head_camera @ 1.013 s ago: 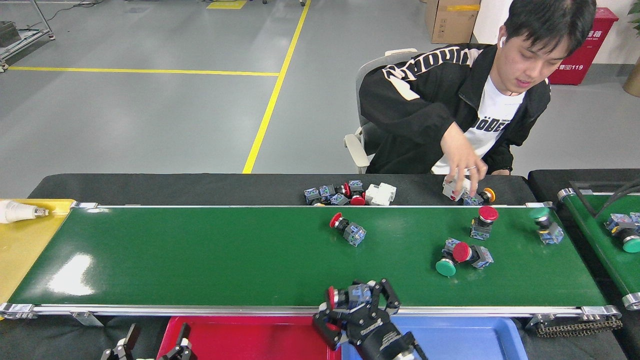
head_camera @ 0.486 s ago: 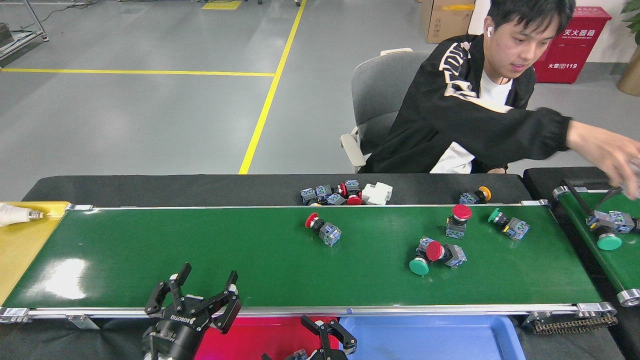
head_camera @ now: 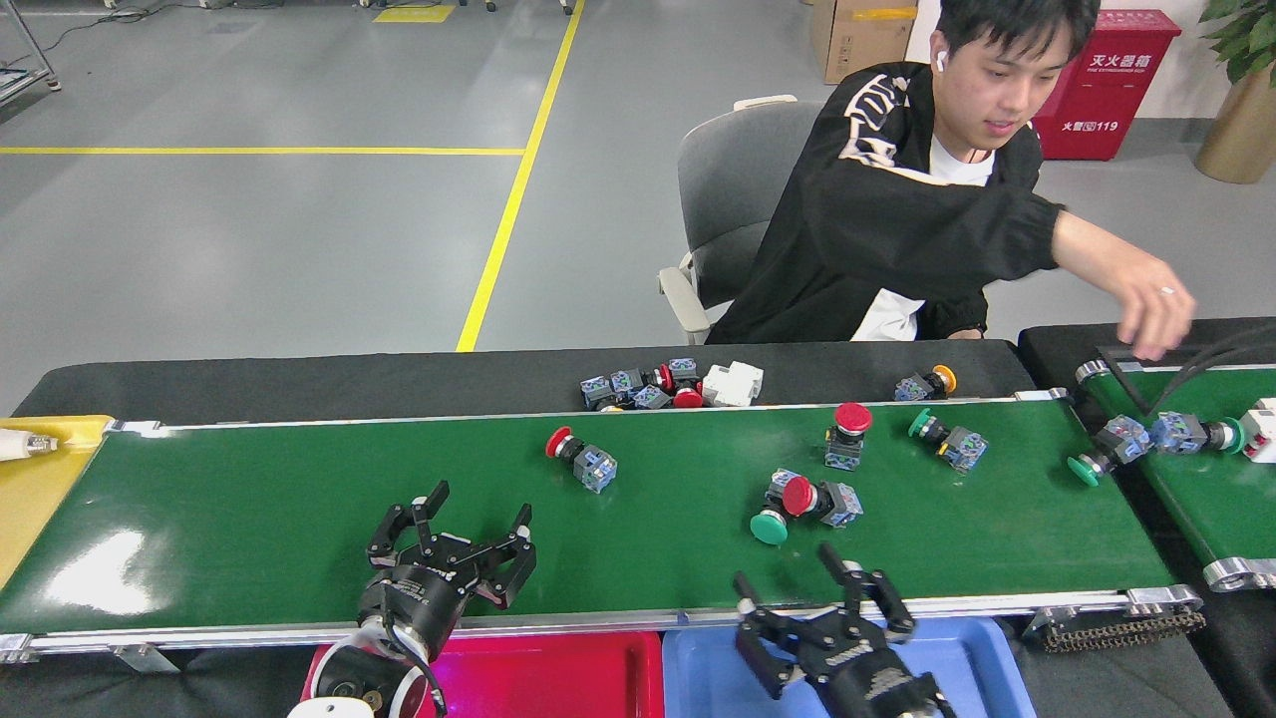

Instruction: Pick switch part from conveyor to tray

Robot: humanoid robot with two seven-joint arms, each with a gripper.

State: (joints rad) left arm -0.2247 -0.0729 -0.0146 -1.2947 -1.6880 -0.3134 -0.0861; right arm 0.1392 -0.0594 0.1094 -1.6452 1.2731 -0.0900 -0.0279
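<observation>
Head view: reach stage of a pick, nothing held in either gripper.

The left gripper [head_camera: 454,524] is seen spread wide and empty over the conveyor [head_camera: 299,519], lower left of centre; the right gripper [head_camera: 812,588] is likewise spread and empty at the lower rail. The nearest switch part [head_camera: 581,459], red-capped, lies on the belt above and right of the left gripper; a descent over it appears required next. A red tray [head_camera: 558,673] and blue tray [head_camera: 718,678] are partly visible at the bottom edge; contents cannot be told.
</observation>
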